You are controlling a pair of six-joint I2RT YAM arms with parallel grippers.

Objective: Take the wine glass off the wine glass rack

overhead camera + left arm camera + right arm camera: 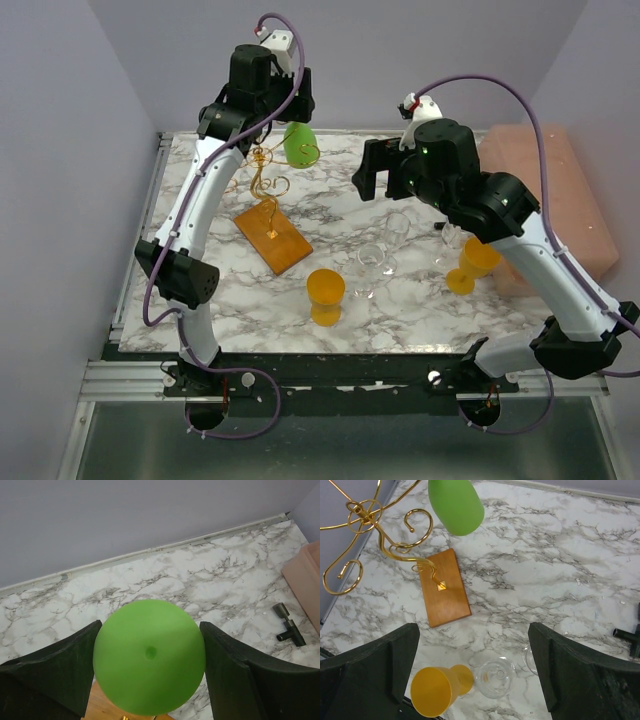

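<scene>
1. Left pincer [293, 128], in the top view, reaches down near the back of the marble table [330, 205]. It clasps the foot of the green wine glass [300, 146], which tilts beside the curled top of the wine glass rack [265, 180]. A gold curl crosses the bowl; whether the glass hangs on it I cannot tell. The right pincer [385, 180] hovers to the right of the rack, spread and holding nothing. 1 orange goblet [326, 295] stands near the rack's wooden base [273, 240], and a second orange goblet [470, 265] stands under the right arm. Clear glasses [375, 262] stand between them, and a pink block [560, 190] lies at the right edge.
2. From the left wrist, both fingers [60, 670] touch the sides of the green foot. A small black T-shaped part [289, 626] lies on the marble to the right.
3. From the right wrist, the spread fingers [375, 675] frame a goblet and a clear glass. The green glass sits just right of the scroll arms, apart from the nearest curl. The goblet and the clear glass lie below.
</scene>
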